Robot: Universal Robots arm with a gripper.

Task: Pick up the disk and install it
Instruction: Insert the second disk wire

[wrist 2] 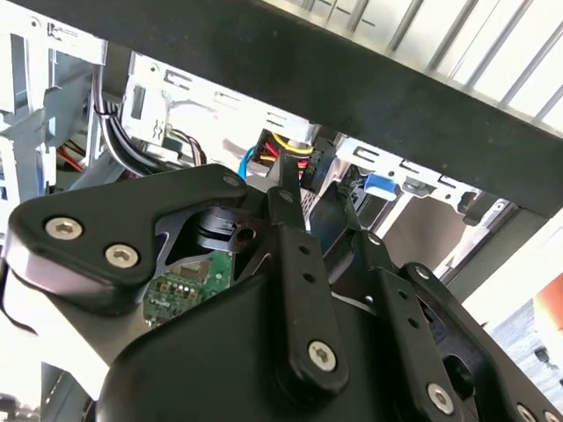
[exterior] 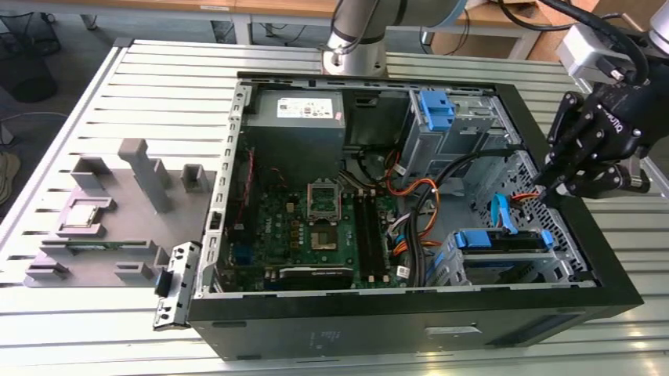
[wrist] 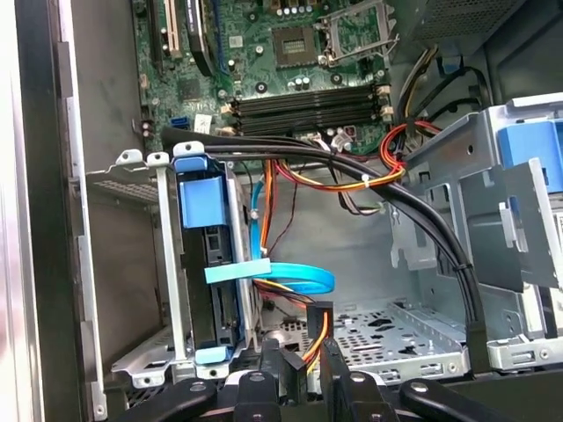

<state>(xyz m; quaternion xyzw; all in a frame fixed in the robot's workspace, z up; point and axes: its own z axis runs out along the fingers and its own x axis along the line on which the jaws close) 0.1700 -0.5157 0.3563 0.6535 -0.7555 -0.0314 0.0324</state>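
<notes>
- Black metal linkage gripper (wrist: 299, 362) hangs at the top rim of the open black computer case (exterior: 418, 325), near the case wall on the exterior view's right. I cannot tell whether it is clamped on anything.
- Orange, yellow and black power lead (wrist: 317, 330) rises right at the gripper's tip. Risk: any sideways move could drag the lead or strain its plug.
- Light blue flat data cable (wrist: 295, 280) loops just beside the disk. Risk: it could snag on the gripper and pull loose.
- Dark hard disk in its bright blue plastic carrier (wrist: 204, 264) stands on edge in the grey sheet-metal drive cage (wrist: 163, 264), apparently seated. Risk: a knock here could bend the carrier tabs.
- Green motherboard (wrist: 264, 61) lies beyond; no print legible.
- Grey power-supply box (exterior: 298, 110) lies farthest; its white label is too small to read.
</notes>
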